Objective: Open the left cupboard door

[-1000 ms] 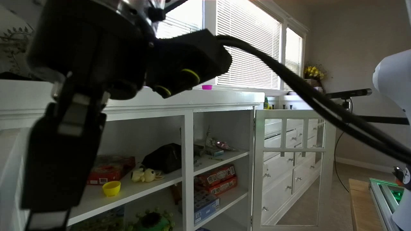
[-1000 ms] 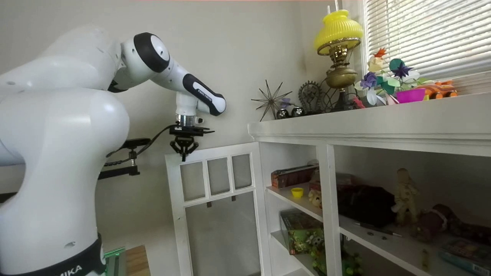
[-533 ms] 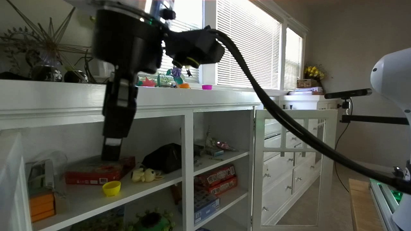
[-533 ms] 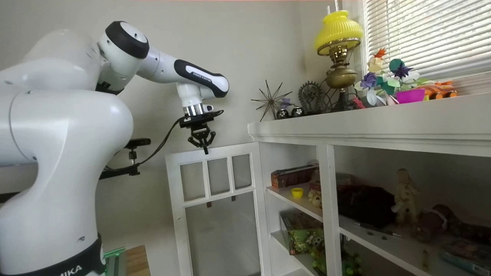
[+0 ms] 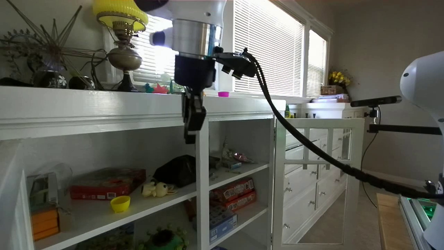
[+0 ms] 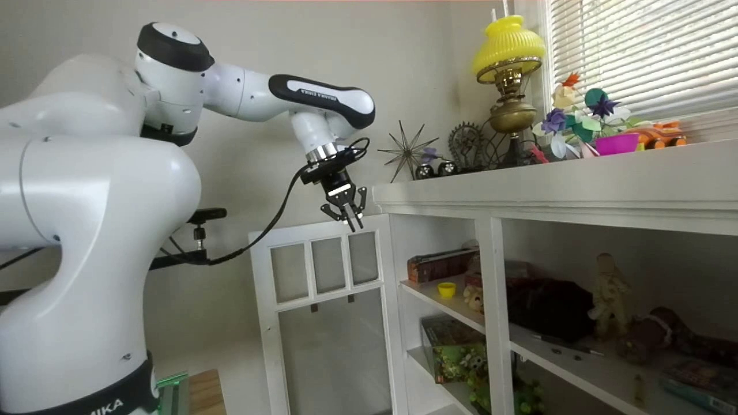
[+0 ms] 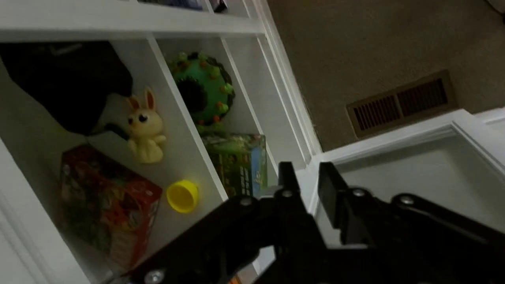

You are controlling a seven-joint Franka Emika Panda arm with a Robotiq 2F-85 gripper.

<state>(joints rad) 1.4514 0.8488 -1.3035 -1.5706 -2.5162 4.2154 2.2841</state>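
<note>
The left cupboard door (image 6: 330,295) is white-framed with glass panes in three columns. It stands swung out at the cupboard's end in an exterior view. It also shows at the left edge of an exterior view (image 5: 10,198) and at lower right in the wrist view (image 7: 394,139). My gripper (image 6: 357,227) is tilted, empty and a little open, and overlaps the door's top right corner in that view. In an exterior view the gripper (image 5: 190,139) hangs before the upper shelf opening. In the wrist view the fingertips (image 7: 305,163) are apart with nothing between them.
A second glass door (image 5: 315,161) stands open on the far side. The cupboard's middle post (image 6: 494,311) divides the shelves. A yellow cup (image 7: 182,196), a toy rabbit (image 7: 146,130) and boxes lie inside. A yellow lamp (image 6: 510,69) stands on the cupboard top (image 6: 553,187).
My arm has swung toward the cupboard, rightward in both exterior views, and the gripper has tilted. The fingers, which looked together before, now show a small gap. The door has not moved.
</note>
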